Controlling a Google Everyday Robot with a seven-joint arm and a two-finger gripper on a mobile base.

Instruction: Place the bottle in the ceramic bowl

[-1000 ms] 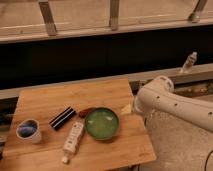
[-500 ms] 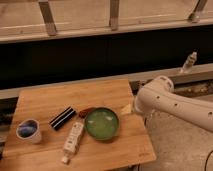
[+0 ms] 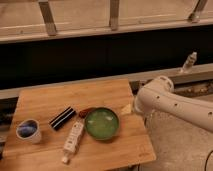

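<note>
Gripper [image 3: 192, 61] spread and empty, parked well right of and beyond the ceramic bowl [image 3: 102, 123]. Nothing's moved on my feed this last second; bottle [image 3: 73, 140] lies just left of the bowl, pick not started.

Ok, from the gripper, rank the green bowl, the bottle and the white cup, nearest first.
1. Green bowl, just left of the gripper, which hangs at the table's right edge.
2. Bottle, lying left of the bowl, toward the front.
3. White cup, far left.
</note>
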